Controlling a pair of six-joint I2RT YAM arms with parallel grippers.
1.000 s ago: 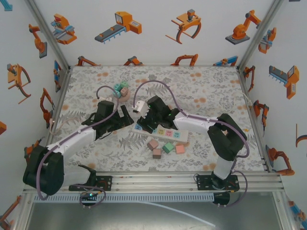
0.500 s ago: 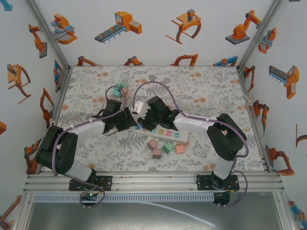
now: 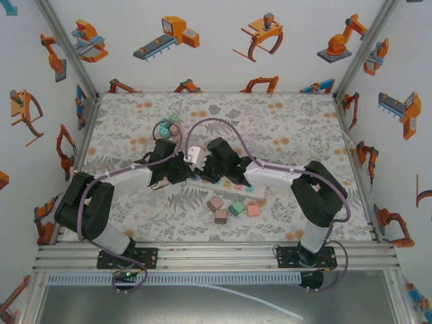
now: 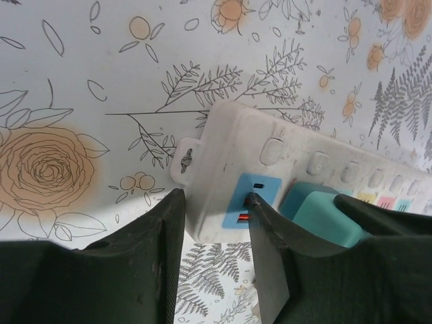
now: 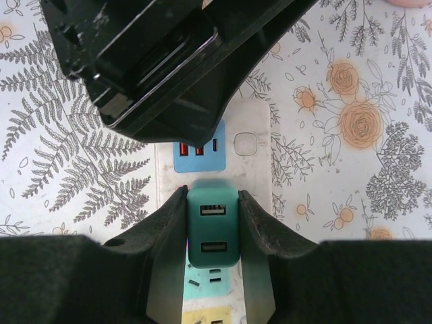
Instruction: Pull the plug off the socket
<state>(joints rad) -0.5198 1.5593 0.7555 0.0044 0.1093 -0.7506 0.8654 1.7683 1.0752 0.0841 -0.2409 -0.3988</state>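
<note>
The socket [image 3: 248, 192], a long white strip with pastel outlets, lies mid-table. Its end [image 4: 270, 145] carries a blue outlet [image 4: 255, 196]. A teal plug [image 5: 212, 229] with two USB ports stands on the following outlet, and my right gripper [image 5: 211, 197] is shut on its sides. Whether its prongs are still seated is hidden. In the left wrist view the plug [image 4: 320, 216] sits beside the blue outlet. My left gripper [image 4: 212, 206] is open and straddles the strip's end corner, one fingertip [image 4: 255, 202] resting on the blue outlet. From above, the left gripper [image 3: 183, 170] and right gripper [image 3: 208, 174] nearly meet.
Several pastel blocks [image 3: 233, 208] lie just in front of the strip, and more [image 3: 170, 126] sit at the back left. The right gripper's white camera mount sits behind the grippers. The left gripper's black body [image 5: 169, 61] hangs close over the strip's end.
My left arm has swung right, bringing its gripper onto the strip's blue end. The right gripper has stayed on the plug, barely moving.
</note>
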